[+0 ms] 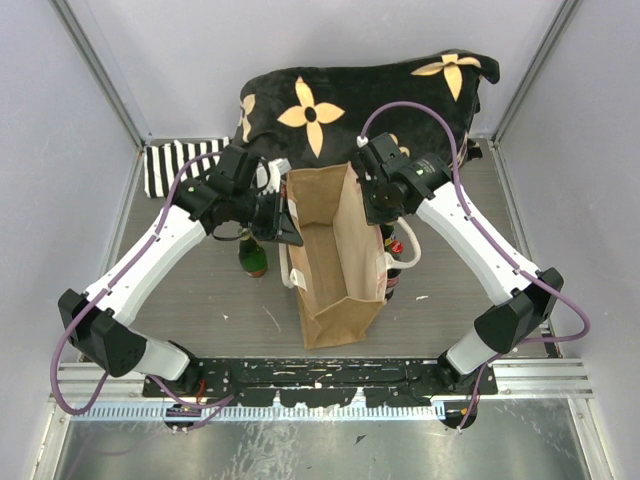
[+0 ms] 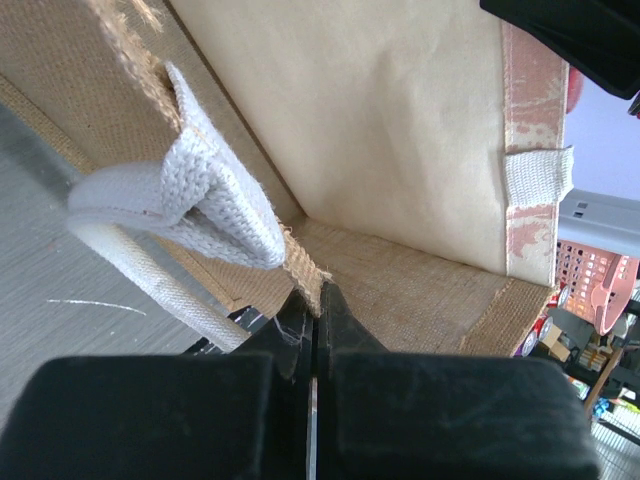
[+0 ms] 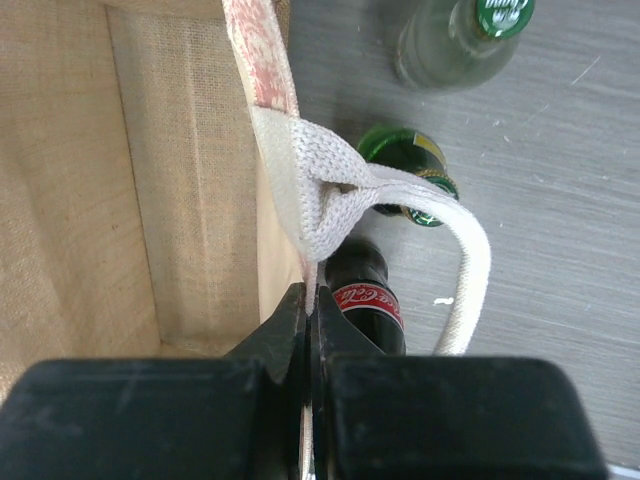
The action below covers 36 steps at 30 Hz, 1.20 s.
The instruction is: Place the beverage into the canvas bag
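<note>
Coarse, matt woven canvas bag (image 1: pixel 340 325)
Ribbed cream webbing handles (image 2: pixel 215 195); glossy dark glass bottle (image 3: pixel 370 310); matt grey streaked tabletop (image 1: pixel 220 310); soft-looking black cloth cushion (image 1: pixel 350 90).

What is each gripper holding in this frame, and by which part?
Both hold the canvas bag: the left gripper pinches the top edge of its left wall, the right gripper the top edge of its right wall.
</note>
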Tool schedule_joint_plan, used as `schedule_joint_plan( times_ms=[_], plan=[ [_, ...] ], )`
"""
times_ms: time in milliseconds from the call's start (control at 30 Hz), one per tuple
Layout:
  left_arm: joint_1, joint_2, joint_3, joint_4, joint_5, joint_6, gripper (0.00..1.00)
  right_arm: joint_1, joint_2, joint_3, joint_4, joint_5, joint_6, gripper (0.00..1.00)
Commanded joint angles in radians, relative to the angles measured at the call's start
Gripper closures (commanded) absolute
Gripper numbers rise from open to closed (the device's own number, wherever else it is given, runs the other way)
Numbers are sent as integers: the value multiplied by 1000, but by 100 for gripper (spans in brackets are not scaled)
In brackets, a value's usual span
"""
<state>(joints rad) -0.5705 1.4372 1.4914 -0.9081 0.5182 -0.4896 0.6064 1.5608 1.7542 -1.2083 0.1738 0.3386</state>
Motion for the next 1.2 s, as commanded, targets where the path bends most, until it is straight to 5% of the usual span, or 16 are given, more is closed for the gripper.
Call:
schedule_joint_plan(
  times_ms=[0,833,1167],
  plan=[
    [-3,0,114,-25,33,44,100,-4,-57,117,-42,20,-5,99],
    [-23,106,354,34,99,34,100,-5,-77,298,-107,154,6,99],
    [-7,72,393,92,72,36,100,-5,-142,287,55,149,-46,99]
  ],
)
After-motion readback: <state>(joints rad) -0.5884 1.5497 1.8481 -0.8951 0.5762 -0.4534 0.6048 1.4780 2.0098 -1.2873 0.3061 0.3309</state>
